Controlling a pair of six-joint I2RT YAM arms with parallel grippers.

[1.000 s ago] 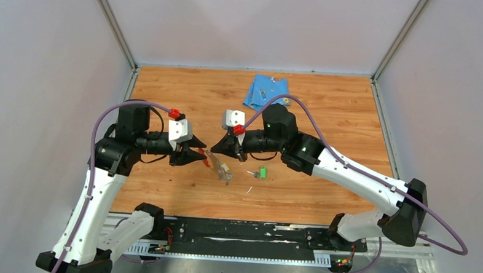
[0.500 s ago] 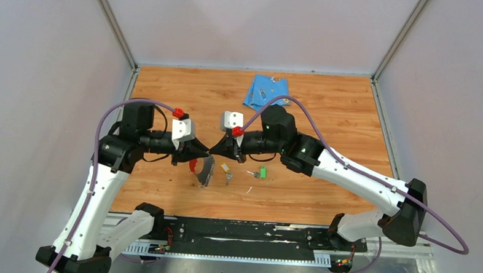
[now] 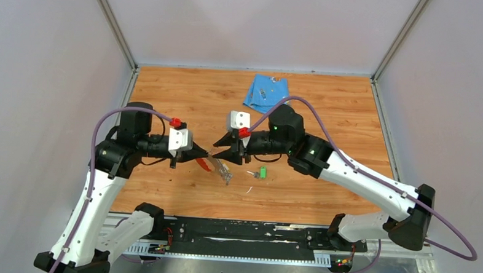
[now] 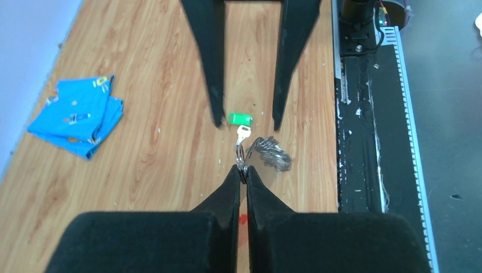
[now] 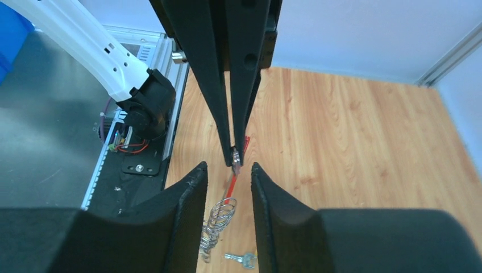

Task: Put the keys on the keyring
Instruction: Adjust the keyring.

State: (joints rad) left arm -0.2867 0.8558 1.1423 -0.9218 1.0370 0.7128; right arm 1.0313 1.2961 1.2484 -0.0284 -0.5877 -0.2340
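Green key (image 3: 263, 172), blue cloth (image 3: 265, 92), seemingly red-edged keyring (image 3: 220, 169).

Folded blue cloth (image 3: 265, 92) near far edge, wooden table (image 3: 350, 116)

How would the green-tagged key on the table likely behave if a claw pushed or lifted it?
The green-tagged key looks tiny beside the right claw, so probably very light. It lies flat on the smooth wooden table, so a push would likely slide it, not roll it. Being so thin, it may slip from a pinch.
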